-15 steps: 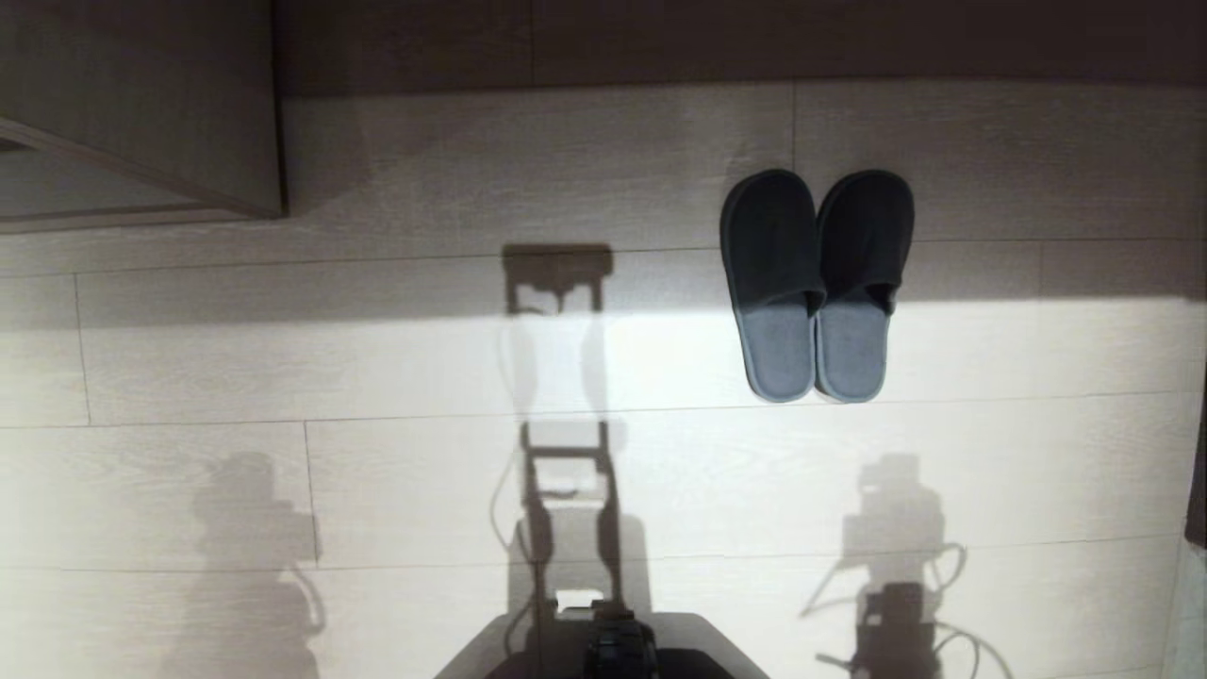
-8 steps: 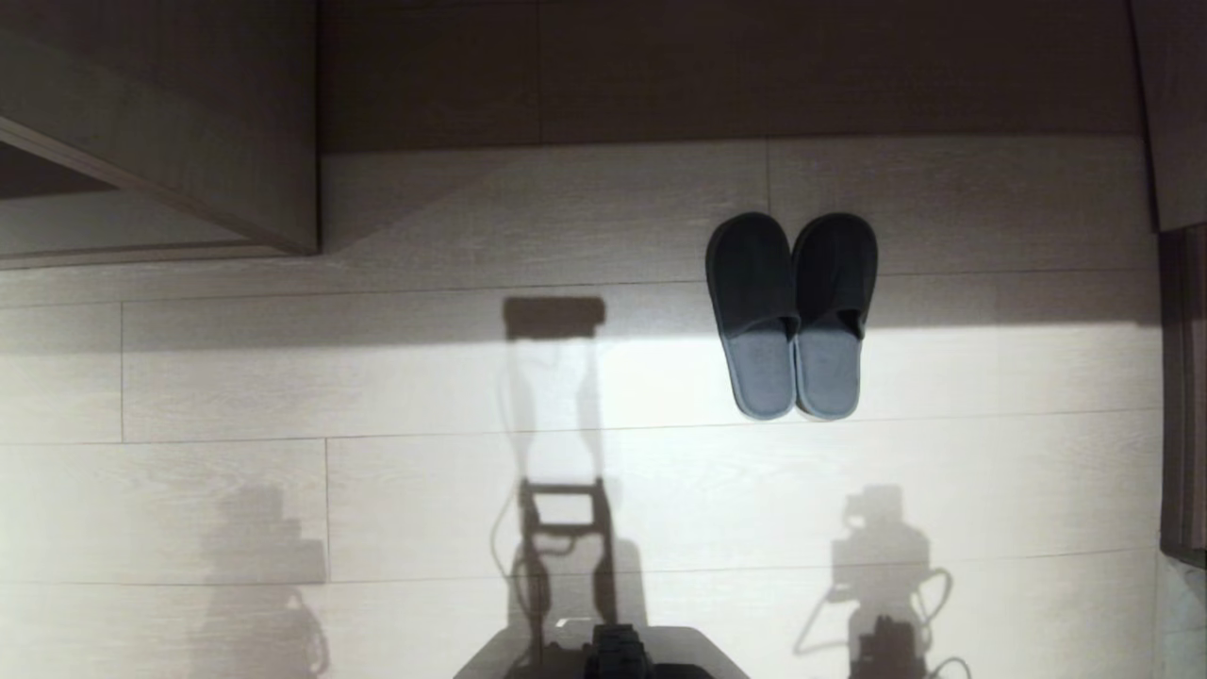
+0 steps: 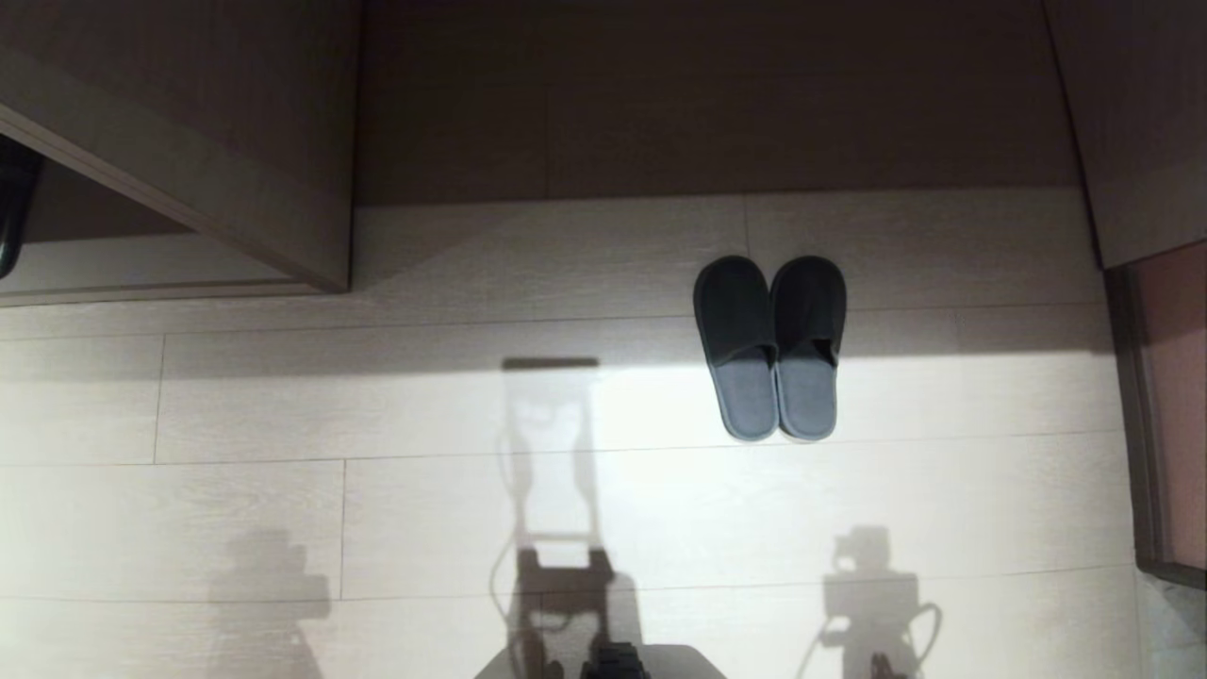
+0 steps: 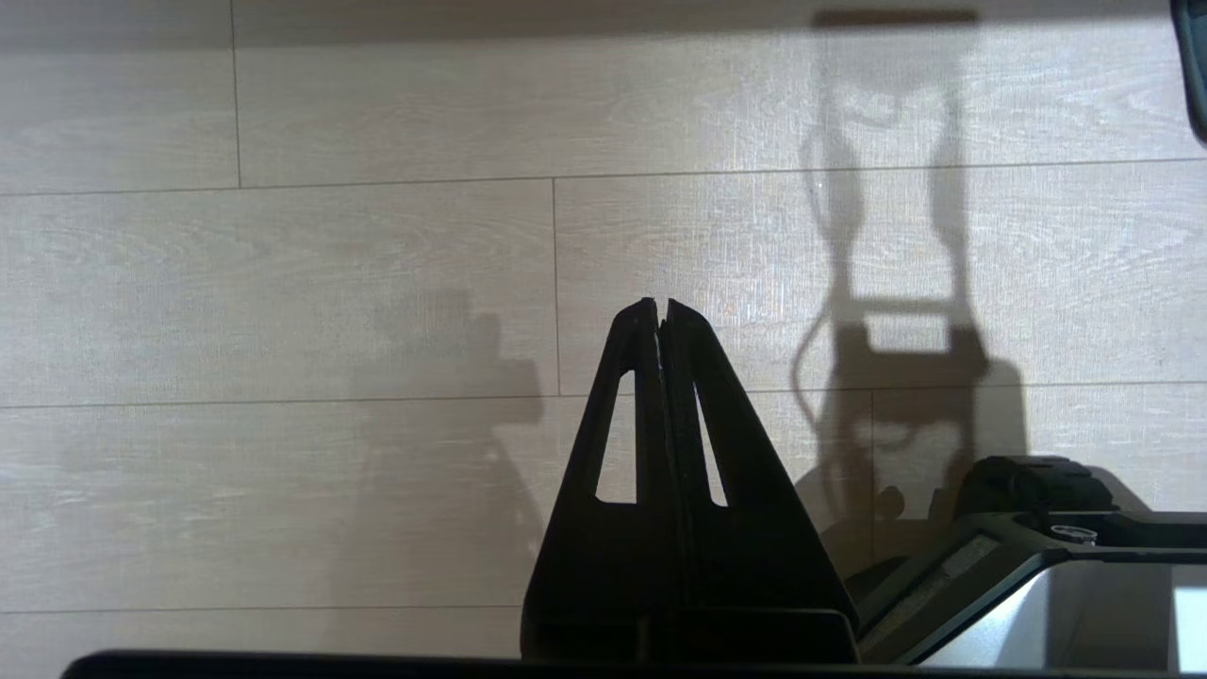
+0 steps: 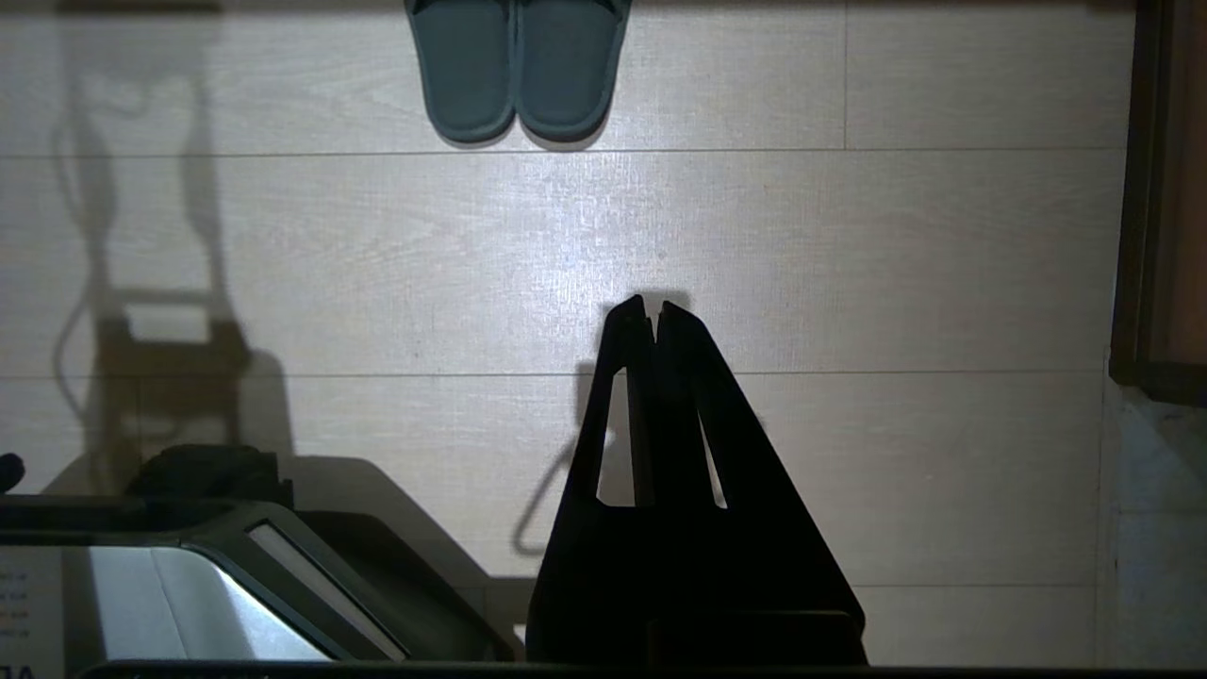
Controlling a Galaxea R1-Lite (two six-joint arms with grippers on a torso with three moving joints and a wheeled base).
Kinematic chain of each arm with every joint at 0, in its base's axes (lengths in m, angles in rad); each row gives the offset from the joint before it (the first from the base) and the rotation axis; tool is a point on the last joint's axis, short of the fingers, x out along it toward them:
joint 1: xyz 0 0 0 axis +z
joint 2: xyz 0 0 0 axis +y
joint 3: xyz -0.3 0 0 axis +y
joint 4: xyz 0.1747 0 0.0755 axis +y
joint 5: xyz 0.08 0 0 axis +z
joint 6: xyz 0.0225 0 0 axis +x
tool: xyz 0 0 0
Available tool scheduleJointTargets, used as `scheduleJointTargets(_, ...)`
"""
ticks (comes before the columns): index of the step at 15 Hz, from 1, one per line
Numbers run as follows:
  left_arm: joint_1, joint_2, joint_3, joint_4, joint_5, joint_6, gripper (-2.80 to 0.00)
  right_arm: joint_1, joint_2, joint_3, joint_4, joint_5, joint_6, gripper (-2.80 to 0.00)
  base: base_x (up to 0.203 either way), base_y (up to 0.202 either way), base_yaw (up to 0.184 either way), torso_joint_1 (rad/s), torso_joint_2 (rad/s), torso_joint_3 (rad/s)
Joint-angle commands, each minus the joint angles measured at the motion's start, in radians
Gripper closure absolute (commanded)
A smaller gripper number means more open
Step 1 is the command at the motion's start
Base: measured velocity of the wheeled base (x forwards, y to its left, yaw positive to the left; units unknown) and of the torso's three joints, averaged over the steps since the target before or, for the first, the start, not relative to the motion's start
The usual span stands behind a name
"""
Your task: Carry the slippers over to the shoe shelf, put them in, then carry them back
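View: your head camera has tilted up, showing more shoe shelf [image 3: 236,226] | slippers [image 3: 768,349] unmoved on floor, well ahead of right tool [image 5: 654,306] | both tools narrow, empty; left tool [image 4: 660,306] parked | grasp not begun.

You've got a pale wood-look plank floor [image 3: 283,528] w/ thin seams between boards, brightly lit across the middle, dimmer toward the far edge. Directly on it: the slippers [image 3: 768,349], a grey-blue pair, side by side & touching, toes pointing away from you, open backs toward you, lying flat. They sit right of centre in the head view, toes in the shaded strip, heels in the lit strip. Far left, the shoe shelf [image 3: 236,189] stands on the floor, taupe wood, well apart from the pair. The robot's base [image 3: 613,660] stands on the near edge, casting shadows over the boards.
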Motion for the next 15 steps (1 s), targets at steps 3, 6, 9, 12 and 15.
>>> scheduleJointTargets(3,0.0,0.002,0.0,-0.001,0.0,-0.003,0.0,0.001,0.004,0.0,-0.001,0.0,0.0,0.0,0.0,0.0,0.0,0.0,0.0,0.202)
scheduleJointTargets(6,0.0,0.001,0.0,-0.001,0.0,-0.004,0.0,0.0,0.004,0.0,-0.001,0.0,0.0,0.0,0.0,0.0,0.0,0.003,0.0,0.205)
scheduleJointTargets(9,0.0,0.002,0.0,-0.001,0.002,-0.004,0.0,0.0,0.004,0.0,-0.001,0.0,0.0,0.0,0.0,0.0,0.0,0.002,0.0,0.204)
scheduleJointTargets(12,0.0,0.002,0.0,-0.001,0.0,-0.004,0.0,0.001,0.004,0.0,-0.001,0.0,0.0,0.0,0.0,0.0,0.0,0.002,0.0,0.202)
scheduleJointTargets(15,0.0,0.002,0.0,-0.001,0.002,-0.006,0.0,0.001,0.004,0.0,-0.001,0.0,0.0,0.0,0.0,0.0,0.0,0.0,0.01,0.205)
